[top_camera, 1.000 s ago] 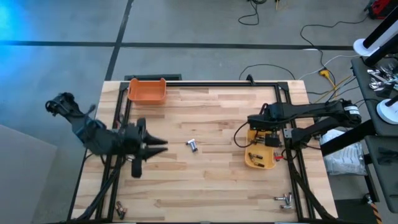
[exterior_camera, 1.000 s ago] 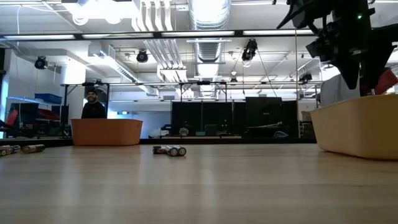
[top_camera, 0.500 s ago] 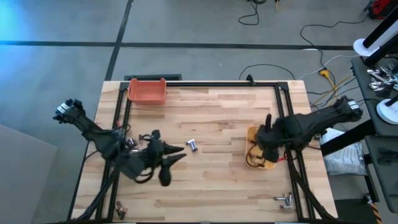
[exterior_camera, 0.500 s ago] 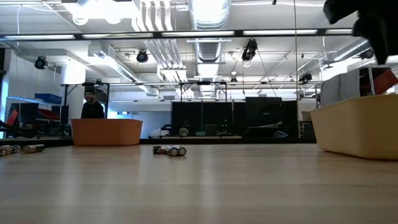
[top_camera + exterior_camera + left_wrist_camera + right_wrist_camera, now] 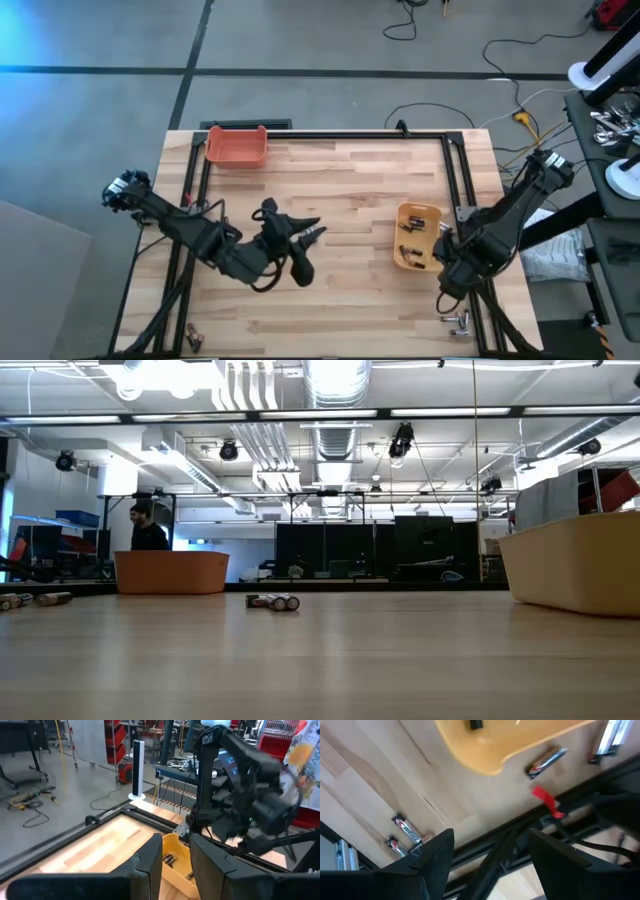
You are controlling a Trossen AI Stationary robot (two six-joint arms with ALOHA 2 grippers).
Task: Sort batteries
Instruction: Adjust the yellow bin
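Note:
A pair of small silvery batteries (image 5: 272,601) lies on the wooden table near its middle. In the high view my left gripper (image 5: 312,232) stands over them and hides them. It is open and empty and does not show in the low view. My right gripper (image 5: 447,283) is open and empty at the table's right side, near the front corner, beside the yellow bin (image 5: 415,236). That bin holds several dark batteries (image 5: 169,858). Two more batteries (image 5: 401,834) lie on the table below my right gripper.
An orange bin (image 5: 237,146) stands at the far left. Loose batteries lie at the near left corner (image 5: 190,338) and near right corner (image 5: 458,320). One battery (image 5: 547,760) lies beside the yellow bin. Dark frame rails (image 5: 460,190) run along the table's sides. A person (image 5: 148,530) stands beyond the table.
My left gripper has gone toward the table's right edge, from left of the middle pair of batteries to over them. My right gripper has moved from over the yellow bin, out of the low view, and drawn back toward the near right corner. The batteries have stayed still.

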